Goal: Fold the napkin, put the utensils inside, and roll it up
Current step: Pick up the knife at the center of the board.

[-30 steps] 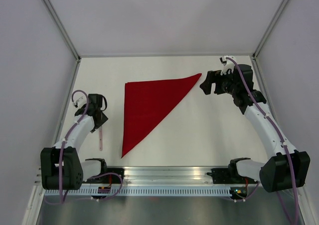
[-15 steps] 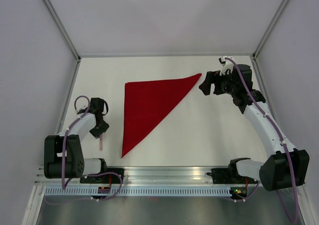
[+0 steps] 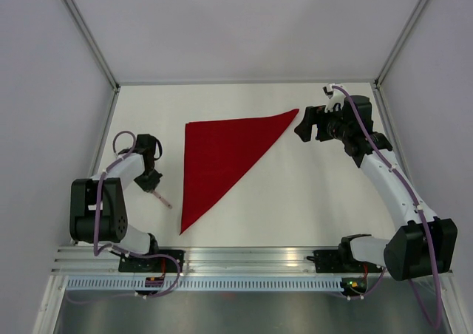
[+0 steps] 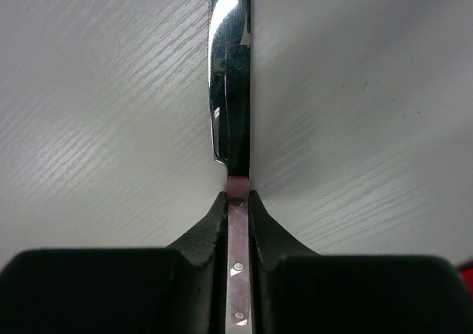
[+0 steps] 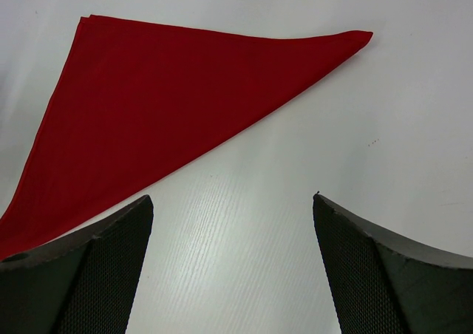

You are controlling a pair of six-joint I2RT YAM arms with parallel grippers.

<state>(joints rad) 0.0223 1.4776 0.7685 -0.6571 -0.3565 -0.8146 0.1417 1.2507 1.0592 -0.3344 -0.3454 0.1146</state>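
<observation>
White counter (image 3: 295,201) fills the floor of a grey-walled booth, with both arm bases bolted along its near edge.

Nearest on the left side, the left tool (image 4: 238,201) is pressed together on a utensil (image 4: 230,90). Its wrist view shows both fingers pinching the pinkish riveted handle, with the shiny blade running straight out ahead of them. From above, the free end slants toward the near right, pointing roughly at the napkin's near tip. Whether the blade is resting on the counter or just clear of it cannot be told.

Just to the right of that tool lies the napkin (image 3: 218,153), already folded into a flat red triangle. One straight edge runs from near to far on the left, and the long edge slants away to a far-right tip. The coming move probably turns on this: the cloth is a short sideways carry from the left tool, which is the nearer arm, and the utensil's axis would need turning to suit the roll.

Farthest back, the right tool (image 5: 233,199) hovers spread wide and empty, just beyond the napkin's far-right tip.
</observation>
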